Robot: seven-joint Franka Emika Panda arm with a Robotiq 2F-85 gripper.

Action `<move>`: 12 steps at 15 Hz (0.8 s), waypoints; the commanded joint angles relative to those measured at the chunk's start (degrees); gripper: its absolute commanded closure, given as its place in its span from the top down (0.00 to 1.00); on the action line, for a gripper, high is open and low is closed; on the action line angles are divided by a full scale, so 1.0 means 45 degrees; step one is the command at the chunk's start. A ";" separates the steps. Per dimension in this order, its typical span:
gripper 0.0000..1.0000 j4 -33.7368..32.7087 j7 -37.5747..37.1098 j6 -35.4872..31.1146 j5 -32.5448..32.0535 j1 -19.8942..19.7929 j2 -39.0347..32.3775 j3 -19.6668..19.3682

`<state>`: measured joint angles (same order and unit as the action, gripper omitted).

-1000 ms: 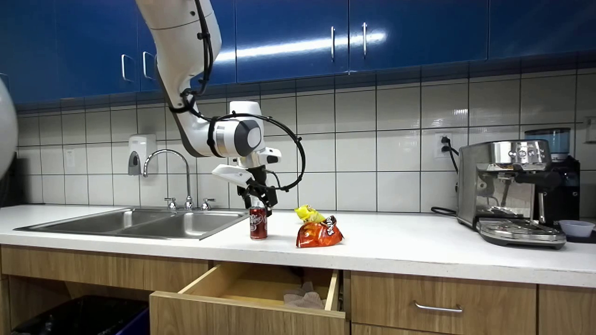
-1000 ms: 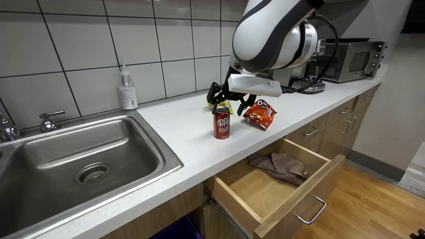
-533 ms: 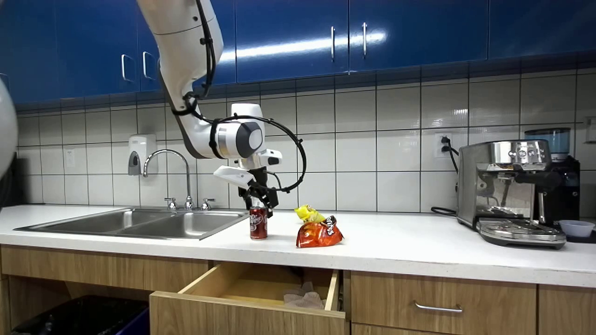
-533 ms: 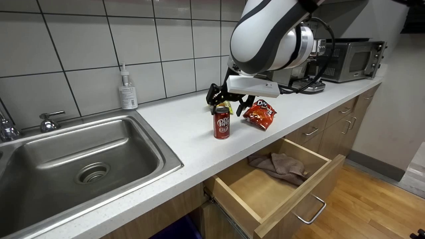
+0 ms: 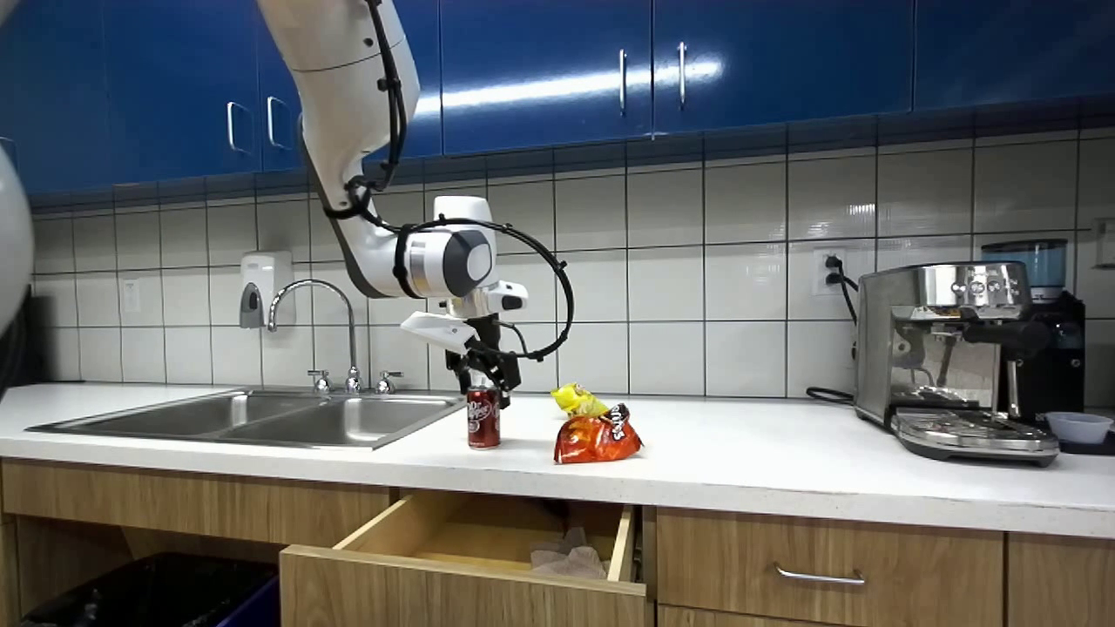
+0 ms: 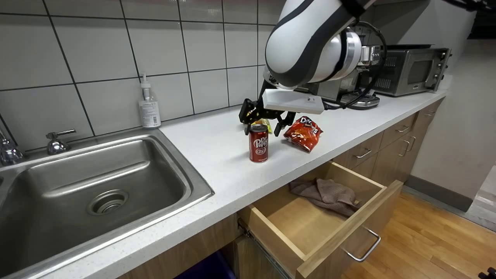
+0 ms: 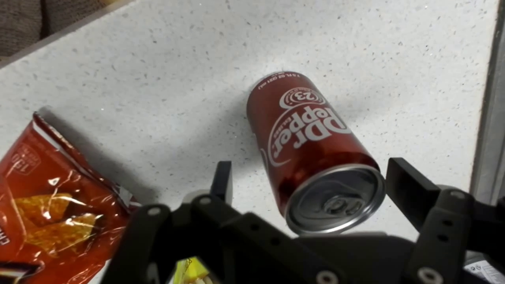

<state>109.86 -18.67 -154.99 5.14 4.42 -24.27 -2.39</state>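
In the wrist view, the gripper [image 7: 313, 179] has its fingers [image 7: 412, 185] spread wide and grips nothing; the red soda can [image 7: 305, 126] stands between them, well off centre, its rim just beside one finger, though contact cannot be told. A squeeze from this offset could shove or tip the can, since one side would meet it long before the other, and lowering without centring could bring a finger down on the rim. The can's tab is in place; what it holds is hidden. The red chip bag [image 7: 59, 189] lies past the farther finger, its contents behind printed film, and a sideways sweep might drag it. In an exterior view, the can is upright on the counter [image 5: 784, 453], under the gripper and near the front edge, above a pulled-out drawer [image 5: 462, 592]; a forward knock could drop it in there, where a crumpled cloth [image 5: 571, 557] lies. A yellow packet [image 5: 578, 400] sits behind the bag, and a pale bowl [image 5: 1078, 428] stands by the coffee machine [image 5: 897, 348]; neither shows its contents. In an exterior view, the cloth bunches toward one side of the drawer, the sink [image 6: 197, 185] shows its drain [image 6: 108, 202], and a pump bottle [image 6: 149, 112] stands at its back corner, fill level unclear.
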 commanded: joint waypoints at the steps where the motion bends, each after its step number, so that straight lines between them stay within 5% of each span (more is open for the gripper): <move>1: 1.00 -0.0511 0.0297 0.0549 -0.0111 -0.0006 -0.0134 0.0041; 6: 1.00 -0.0549 0.0394 0.0591 -0.0118 0.0005 -0.0157 0.0064; 7: 0.75 -0.0519 0.0413 0.0523 -0.0162 0.0022 -0.0149 0.0044; 8: 0.74 -0.0510 0.0454 0.0529 -0.0155 0.0014 -0.0141 0.0057; 12: 0.42 -0.0485 0.0554 0.0538 -0.0153 0.0011 -0.0123 0.0076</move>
<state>109.22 -17.37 -154.35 5.09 4.59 -24.34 -2.21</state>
